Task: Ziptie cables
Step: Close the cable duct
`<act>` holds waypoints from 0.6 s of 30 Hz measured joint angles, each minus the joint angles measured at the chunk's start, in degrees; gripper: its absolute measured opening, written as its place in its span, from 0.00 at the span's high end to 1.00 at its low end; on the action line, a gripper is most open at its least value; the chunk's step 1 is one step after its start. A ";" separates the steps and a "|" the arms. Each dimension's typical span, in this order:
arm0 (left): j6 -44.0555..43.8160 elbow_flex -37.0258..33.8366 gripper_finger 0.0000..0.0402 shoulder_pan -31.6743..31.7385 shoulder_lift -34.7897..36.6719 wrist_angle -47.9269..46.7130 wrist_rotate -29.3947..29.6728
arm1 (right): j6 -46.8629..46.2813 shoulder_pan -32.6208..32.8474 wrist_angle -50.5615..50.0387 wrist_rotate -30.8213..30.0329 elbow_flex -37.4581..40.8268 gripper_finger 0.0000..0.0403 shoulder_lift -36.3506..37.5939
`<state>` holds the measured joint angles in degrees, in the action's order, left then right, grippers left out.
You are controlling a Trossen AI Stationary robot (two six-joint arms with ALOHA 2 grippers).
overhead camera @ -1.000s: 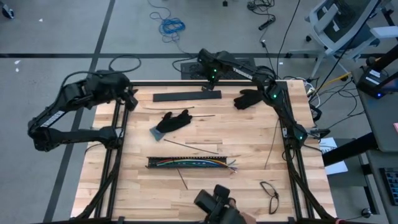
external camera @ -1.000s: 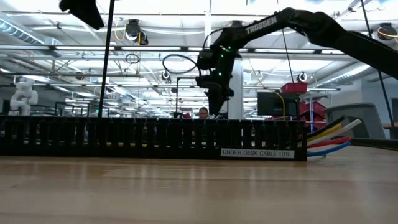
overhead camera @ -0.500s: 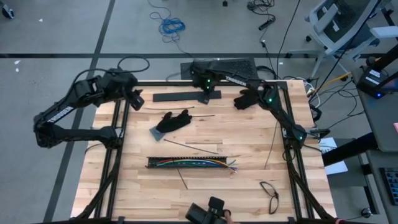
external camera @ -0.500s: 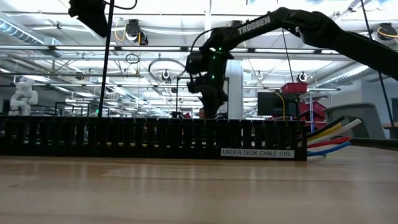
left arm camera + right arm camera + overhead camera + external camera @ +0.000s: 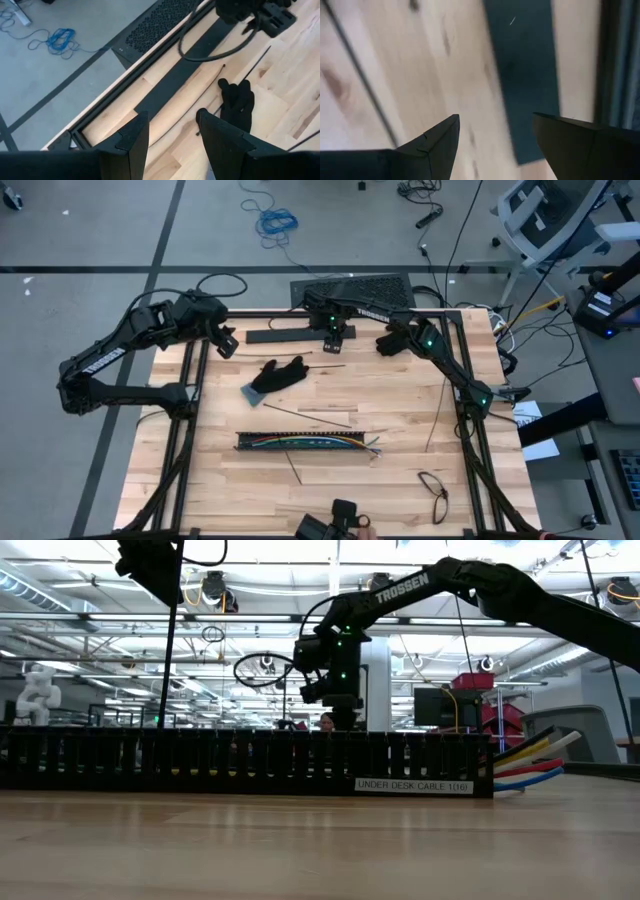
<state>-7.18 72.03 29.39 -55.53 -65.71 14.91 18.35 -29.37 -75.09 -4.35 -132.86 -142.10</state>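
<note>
Cables [image 5: 305, 442] in slotted tray [image 5: 250, 442], 2 black gloves [image 5: 280, 373] beyond, flat bar [image 5: 290, 335] behind

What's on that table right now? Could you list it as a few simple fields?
cables: coloured wires lying in a long black slotted tray at mid-table
left gripper: open, empty, over the table's far left corner
right gripper: open, empty, at the flat black bar at the far edge
gloves: two black ones
extras: thin black zip ties, a black cable loop

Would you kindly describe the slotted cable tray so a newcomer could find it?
Start at the wooden table and look to its near half. The long black slotted tray lies there, unlike the plain flat bar at the far edge: coloured cables poke out its right end.
</note>
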 joint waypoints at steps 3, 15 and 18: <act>0.00 0.00 0.57 0.00 0.02 -0.23 -0.12 | -1.61 0.37 1.69 -0.03 0.00 0.40 0.00; -0.02 0.00 0.57 0.00 0.02 -0.98 -0.17 | -0.33 0.12 11.76 -23.48 0.00 0.40 0.10; 0.00 0.00 0.57 0.00 0.02 -0.98 -0.20 | 0.28 -0.31 14.40 -23.34 0.00 0.40 0.11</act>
<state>-7.18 72.03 29.39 -55.51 -66.70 14.71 18.63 -29.68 -60.70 -27.69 -132.86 -141.99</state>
